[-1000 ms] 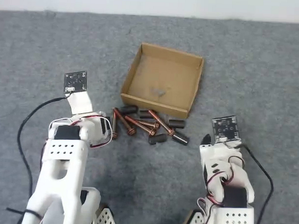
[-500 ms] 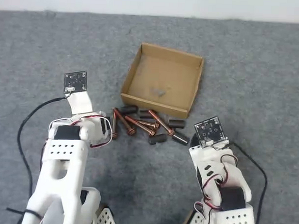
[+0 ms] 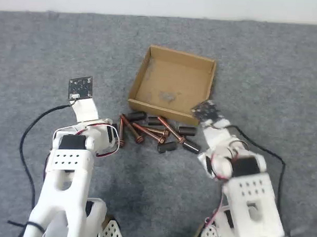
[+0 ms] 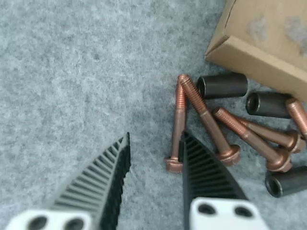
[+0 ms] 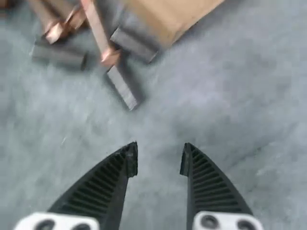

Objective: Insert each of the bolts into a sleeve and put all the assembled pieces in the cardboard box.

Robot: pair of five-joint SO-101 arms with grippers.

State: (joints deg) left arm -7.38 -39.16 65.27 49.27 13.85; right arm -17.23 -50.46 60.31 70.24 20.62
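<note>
A: What's laid out, biggest first?

B: Grey carpet [image 3: 285, 76] covers the table. In the high view the left arm [image 3: 68, 162] stands at 8 o'clock from the pile of parts, and the right arm [image 3: 245, 178] at 4 o'clock.

A: And the box?

B: The box [image 3: 159, 109] sits at 12 o'clock from the pile, just beside it, open side up. On its floor I see only a pale scuff, no bolt and no sleeve.

A: The grippers?

B: The left gripper [image 4: 156, 143] has its jaws moderately apart with nothing between them. It hangs at the pile's 9 o'clock edge, one jaw tip over the nearest bolt's head. The right gripper [image 5: 159, 153] shows a similar gap and is also empty. It's above bare carpet on the pile's 3 o'clock side, near the box corner.

A: Then the parts?

B: The bolts [image 3: 147, 131] are copper and lie loose, fanned out and crossing each other. The sleeves [image 3: 136, 116] are short dark tubes scattered among them, some touching a bolt. I can't make out any bolt inside a sleeve.

A: So how far along is it?

B: At the very start, I'd say. Nothing looks assembled and nothing is boxed. Every bolt needs pairing with a sleeve, and then each piece has to go into the box.
</note>
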